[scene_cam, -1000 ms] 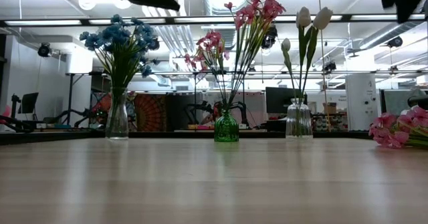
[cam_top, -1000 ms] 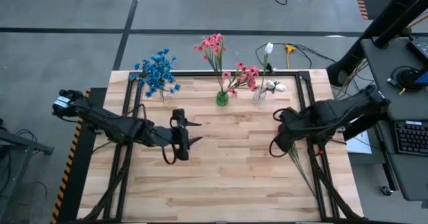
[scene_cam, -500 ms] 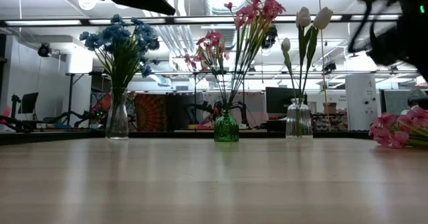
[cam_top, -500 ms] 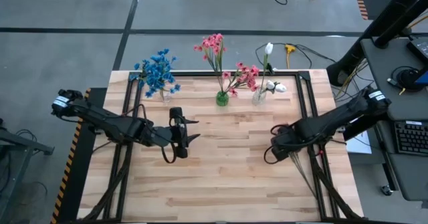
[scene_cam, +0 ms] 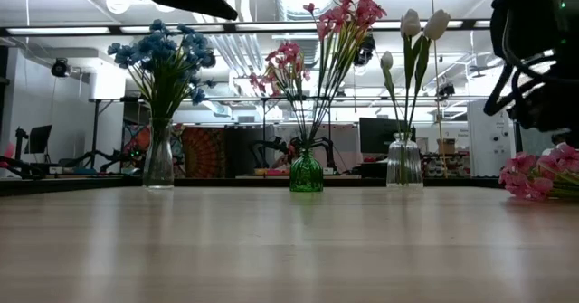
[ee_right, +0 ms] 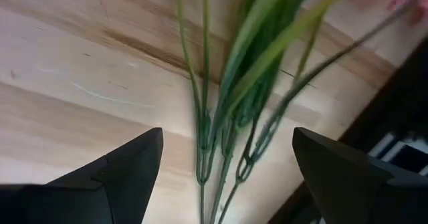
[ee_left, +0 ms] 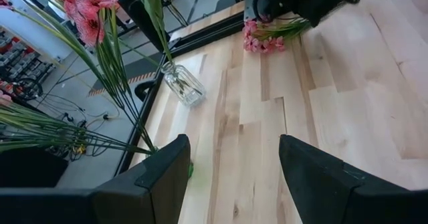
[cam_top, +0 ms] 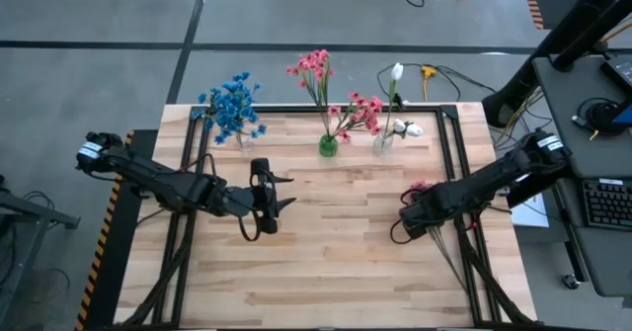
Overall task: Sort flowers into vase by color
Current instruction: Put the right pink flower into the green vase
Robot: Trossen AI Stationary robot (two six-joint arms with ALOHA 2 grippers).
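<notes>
Flowers already stand sorted along the desk's [cam_top: 326,262] far edge: blue flowers [cam_top: 233,106] in a clear vase [scene_cam: 158,158] on the left, pink flowers [cam_top: 318,66] in a green vase [cam_top: 328,145] in the middle, white buds [scene_cam: 422,24] in a second clear vase [scene_cam: 403,162] to the right. One pink bunch [ee_left: 264,38] lies loose at the desk's right side, stems [ee_right: 227,124] running toward the near right corner.

Left tool [cam_top: 269,202] hovers mid-desk, fingers apart and empty, waiting. Right tool [cam_top: 405,220] hangs low over the loose bunch's stems, fingers spread wide, stems between them but not clamped.

Likely next is closing on those stems. The risks: thin stems fan out, so the fingers may catch only some and leave the rest behind; a grip far from the blooms would let the bunch droop and snag the standing pink flowers at the narrow vase neck, tipping the vase.
</notes>
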